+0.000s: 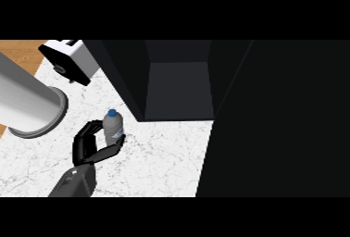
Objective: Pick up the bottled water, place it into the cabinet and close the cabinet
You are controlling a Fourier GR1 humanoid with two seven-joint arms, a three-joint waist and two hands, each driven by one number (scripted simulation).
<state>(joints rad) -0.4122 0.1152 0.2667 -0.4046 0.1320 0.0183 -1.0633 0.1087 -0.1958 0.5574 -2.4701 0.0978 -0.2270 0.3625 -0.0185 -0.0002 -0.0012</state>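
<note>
Bottled water [113, 123]: where do I look for it, and what is it standing on?

– You'll find it on the white marbled counter [157, 159], left of centre, blue cap up, just in front of the black cabinet's [179, 85] near left corner. The cabinet is open to you: you see its dark inside, and its door [273, 120] fills the right of the view as one big black panel.

What else is on that counter?

– At your left, a wide grey cylinder [27, 99] with a flared rim. Behind it, at the top left, there is a white and black toaster [71, 59]. A strip of wood-brown surface [17, 50] shows beyond the counter's far left edge.

And the hand?

– Your left hand [87, 149] comes up from the lower left and is at the bottle. Its fingers [86, 133] curl against the bottle's left side and the thumb [111, 148] hooks in under its lower end, so the hand wraps it from the left and below. You cannot tell whether the bottle's base is on the counter or just off it.
</note>
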